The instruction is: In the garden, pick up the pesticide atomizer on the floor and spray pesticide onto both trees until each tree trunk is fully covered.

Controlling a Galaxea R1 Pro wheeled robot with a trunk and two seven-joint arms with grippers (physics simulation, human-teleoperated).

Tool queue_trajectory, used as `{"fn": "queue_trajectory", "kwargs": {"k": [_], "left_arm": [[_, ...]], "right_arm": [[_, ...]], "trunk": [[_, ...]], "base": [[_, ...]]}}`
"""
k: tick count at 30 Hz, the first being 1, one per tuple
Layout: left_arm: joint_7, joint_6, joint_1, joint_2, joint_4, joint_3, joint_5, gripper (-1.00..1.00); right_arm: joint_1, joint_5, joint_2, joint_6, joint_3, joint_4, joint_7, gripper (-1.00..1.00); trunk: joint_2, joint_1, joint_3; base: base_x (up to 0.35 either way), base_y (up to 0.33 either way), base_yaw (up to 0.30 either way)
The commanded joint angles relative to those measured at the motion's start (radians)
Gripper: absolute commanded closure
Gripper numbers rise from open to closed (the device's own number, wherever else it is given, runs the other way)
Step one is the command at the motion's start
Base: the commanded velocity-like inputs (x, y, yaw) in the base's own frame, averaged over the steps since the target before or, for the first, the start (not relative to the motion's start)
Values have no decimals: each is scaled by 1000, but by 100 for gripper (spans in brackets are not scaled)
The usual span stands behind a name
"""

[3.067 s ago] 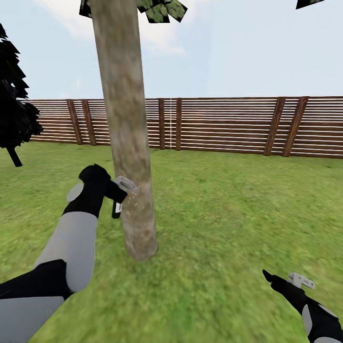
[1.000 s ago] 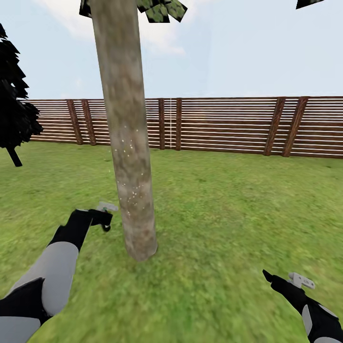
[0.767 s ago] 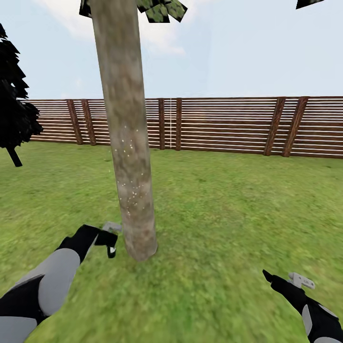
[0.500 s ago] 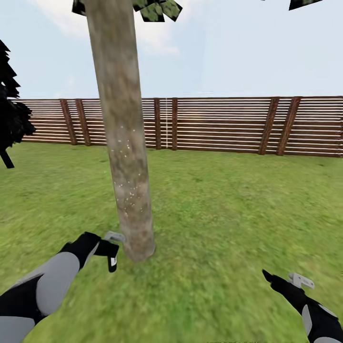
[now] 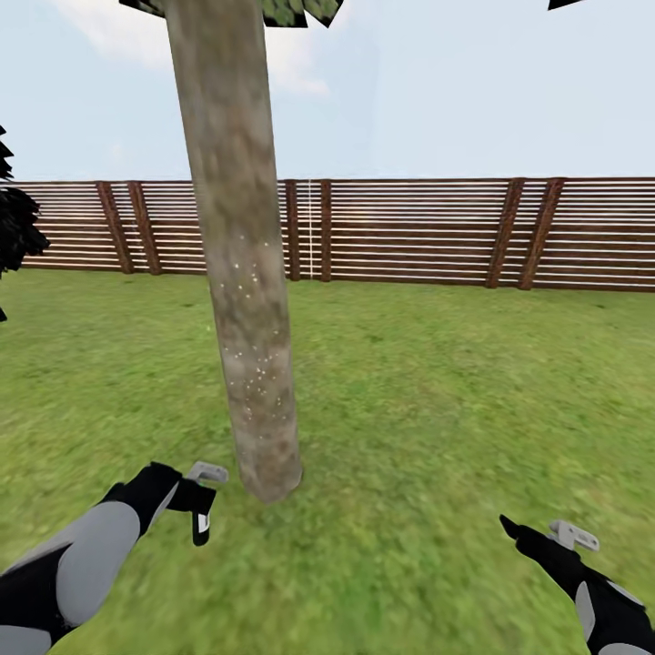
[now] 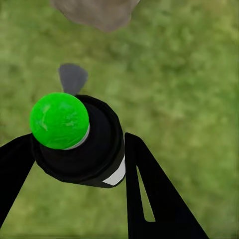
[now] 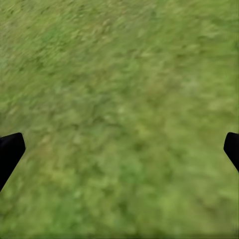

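Note:
A thick grey-brown tree trunk [image 5: 244, 273] rises from the lawn left of centre, its bark dotted with small white specks at mid height. My left gripper [image 5: 198, 508] hangs low beside the trunk's base, to its left, shut on the pesticide atomizer [image 5: 202, 522], a slim dark bottle with a white label. In the left wrist view the atomizer [image 6: 94, 149] shows a green cap between the black fingers [image 6: 149, 194], with the trunk's base [image 6: 94, 10] just beyond. My right gripper [image 5: 537, 532] is open low at the right, over bare grass [image 7: 119, 99].
A brown slat fence [image 5: 409, 232] closes the lawn at the back. A dark leafy tree [image 5: 14, 227] stands at the far left edge. Blocky green leaves [image 5: 291, 9] show at the top. Open grass lies to the right of the trunk.
My left gripper has sunk with the atomizer from beside the trunk's lower part to near its base. The whole view has shifted slightly. The right arm has stayed put.

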Motion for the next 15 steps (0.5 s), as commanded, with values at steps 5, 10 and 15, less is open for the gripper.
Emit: {"fn": "queue_trajectory", "kwargs": {"k": [5,10,15], "left_arm": [[1,-3,18,-2,0,0,2,100],[2,-4,23,-6,0,0,3,100],[-5,4,21,-3,-45,0,3,100]], "right_arm": [[0,0,3,-1,0,1,0,-100],[0,0,1,-2,-1,2,-2,-100],[0,0,1,-3,-1,3,-3,-100]], "trunk": [[0,0,-3],[0,0,-7],[0,0,-7]], "base": [[0,4,0],[-190,0,0],[-111,0,0]]}}
